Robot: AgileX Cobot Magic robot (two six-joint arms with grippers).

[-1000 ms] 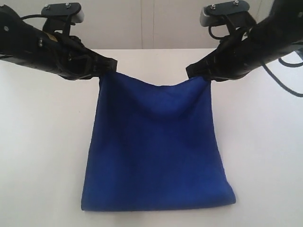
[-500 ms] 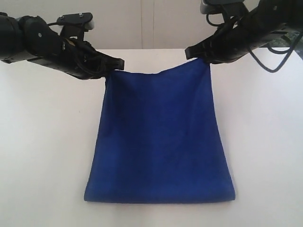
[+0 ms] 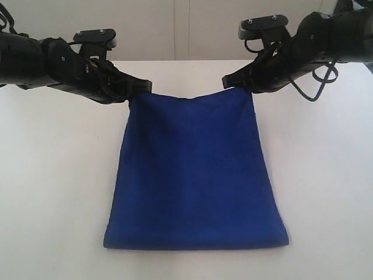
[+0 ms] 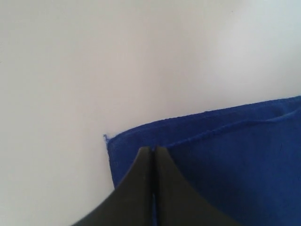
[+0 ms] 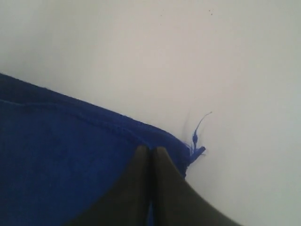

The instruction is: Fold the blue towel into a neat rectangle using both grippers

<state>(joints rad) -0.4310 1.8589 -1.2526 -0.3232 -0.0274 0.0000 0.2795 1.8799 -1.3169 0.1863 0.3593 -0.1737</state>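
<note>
Hands [image 3: 147,86] [image 3: 227,80] tight on towel [image 3: 195,175] corners

free: table [image 3: 52,192] flanking blue towel [image 3: 195,175] | blocked: left hand [image 3: 143,87], right hand [image 3: 230,80], far corners

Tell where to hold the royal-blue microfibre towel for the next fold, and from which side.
The two corners the left gripper and right gripper now pinch, each from its outer side. The blue towel lies flat and doubled; both layers' hems meet there.

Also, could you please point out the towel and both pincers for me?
towel [image 3: 195,181], exterior view, middle of the cloth.
left pincer [image 4: 153,151], left wrist view, between its closed fingertips.
right pincer [image 5: 150,150], right wrist view, between its closed fingertips.
</note>
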